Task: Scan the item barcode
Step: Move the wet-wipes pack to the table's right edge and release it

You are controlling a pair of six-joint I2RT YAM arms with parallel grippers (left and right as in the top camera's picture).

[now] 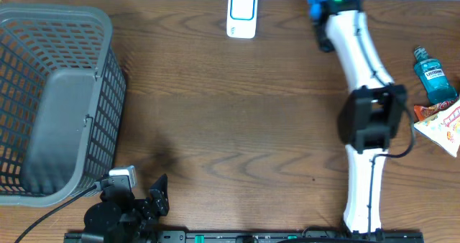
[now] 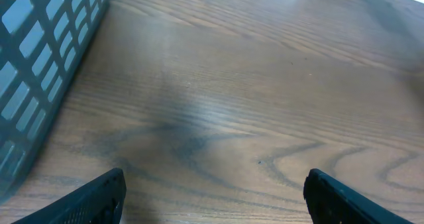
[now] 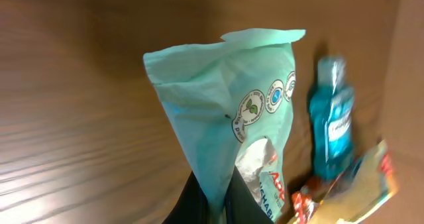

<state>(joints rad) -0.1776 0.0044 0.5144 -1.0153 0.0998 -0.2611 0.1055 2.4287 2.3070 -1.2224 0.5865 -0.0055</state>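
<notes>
The right fingers (image 3: 191, 203) are together, clamped on the lower end of a pale green pouch (image 3: 225, 105) with round printed badges on its face. The pouch stands up from the grip above the wooden table (image 1: 237, 106). From overhead the pouch is hidden under the right arm's wrist, which is over the right side of the table. Near it lie a blue mouthwash bottle (image 1: 434, 74) and, just beside that, a red and yellow snack packet (image 1: 440, 126). A white scanner (image 1: 242, 14) sits at the far edge, well apart from the pouch. The left fingers (image 2: 93, 201) are wide apart with nothing between them, high over bare wood beside the grey mesh basket (image 1: 108, 92).
</notes>
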